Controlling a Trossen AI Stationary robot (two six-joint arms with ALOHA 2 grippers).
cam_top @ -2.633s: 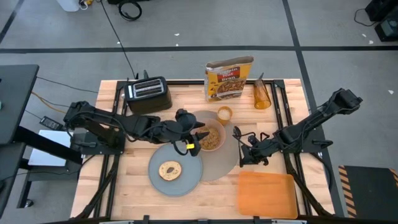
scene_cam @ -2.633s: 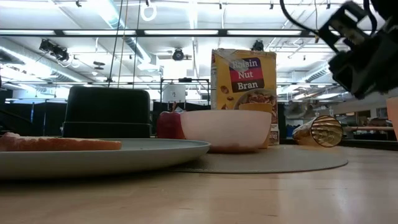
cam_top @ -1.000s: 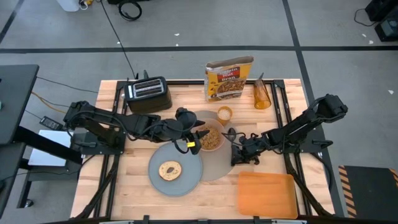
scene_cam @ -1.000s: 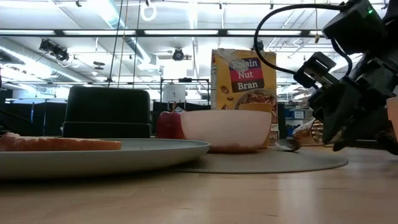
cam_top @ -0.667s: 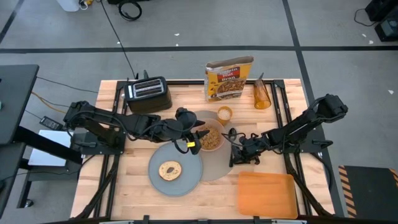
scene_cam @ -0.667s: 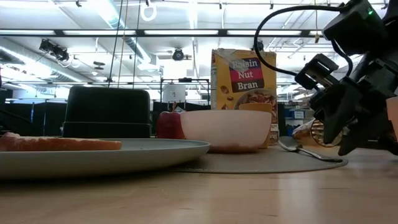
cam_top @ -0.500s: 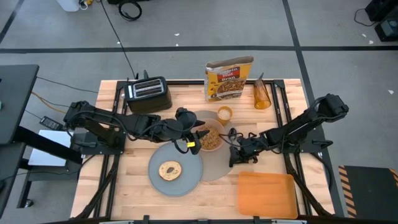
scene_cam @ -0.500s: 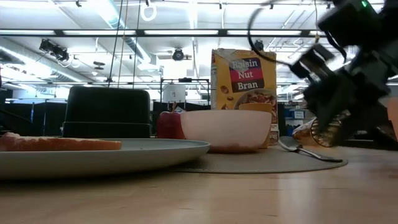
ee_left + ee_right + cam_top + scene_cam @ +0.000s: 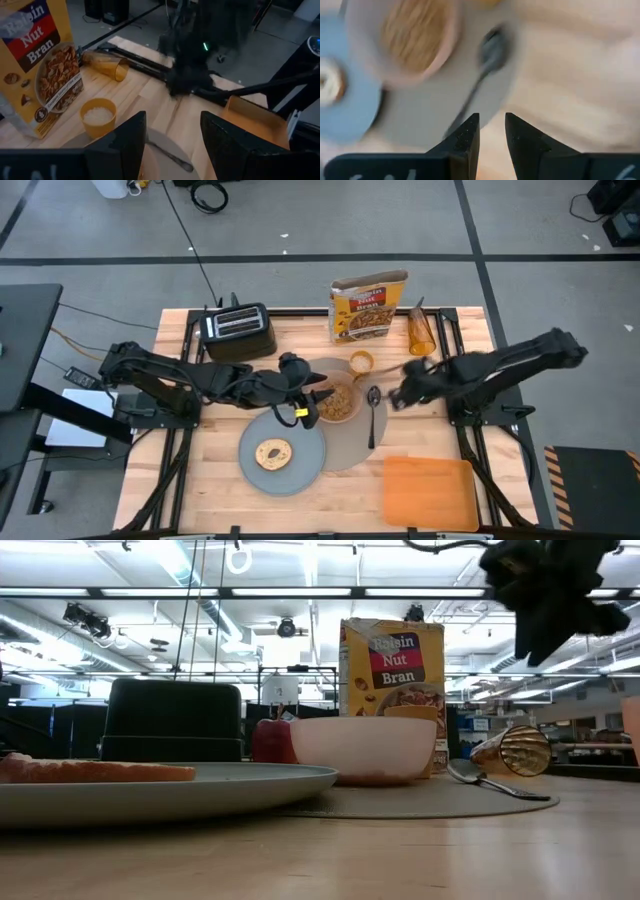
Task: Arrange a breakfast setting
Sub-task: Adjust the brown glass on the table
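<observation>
I am lifting the empty, slightly parted right gripper (image 9: 396,396) up and away, keeping clear of the metal spoon (image 9: 372,415) lying on the round taupe mat (image 9: 356,442).

Bystanders on the wooden counter (image 9: 210,450)

The cereal box (image 9: 369,307), printed "Raisin Nut Bran," stands upright at the far edge. Just to its right an amber glass (image 9: 421,332) lies on its side, mouth toward the front edge of the counter. Well to the box's left sits the black toaster (image 9: 237,331), its cord running off the far edge. A flat orange board (image 9: 429,492) lies near the front edge, well in front of the box.
</observation>
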